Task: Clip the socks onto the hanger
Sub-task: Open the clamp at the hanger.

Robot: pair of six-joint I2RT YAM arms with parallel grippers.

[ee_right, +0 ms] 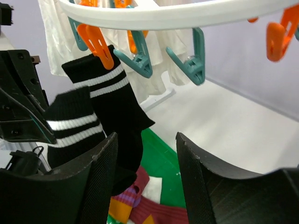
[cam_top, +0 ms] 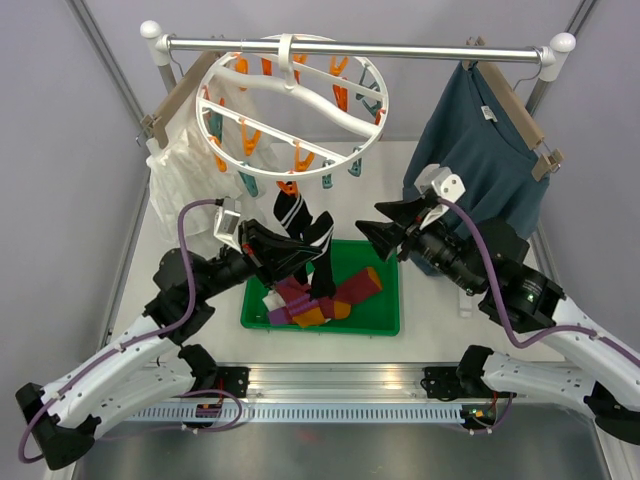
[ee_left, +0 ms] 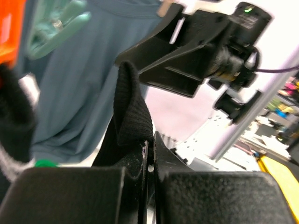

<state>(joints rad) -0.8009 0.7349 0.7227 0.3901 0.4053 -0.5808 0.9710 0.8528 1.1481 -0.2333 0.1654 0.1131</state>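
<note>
We see the left arm bent up from the near left corner of the bench, its left pincer (ee_left: 149, 151) pinched tight on a black ribbed striped sock (ee_left: 131, 107), held above the green plastic tray (cam_top: 385, 300) at mid-bench. The right arm reaches in from the near right corner, its right pincer (ee_right: 147, 172) spread wide, holding nothing. A matching sock (ee_right: 117, 102) hangs from an orange clip (ee_right: 96, 42) on the round white plastic hanger (ee_right: 177, 16) over the far edge. Soft maroon-and-orange socks (cam_top: 300, 300) lie in the tray.
</note>
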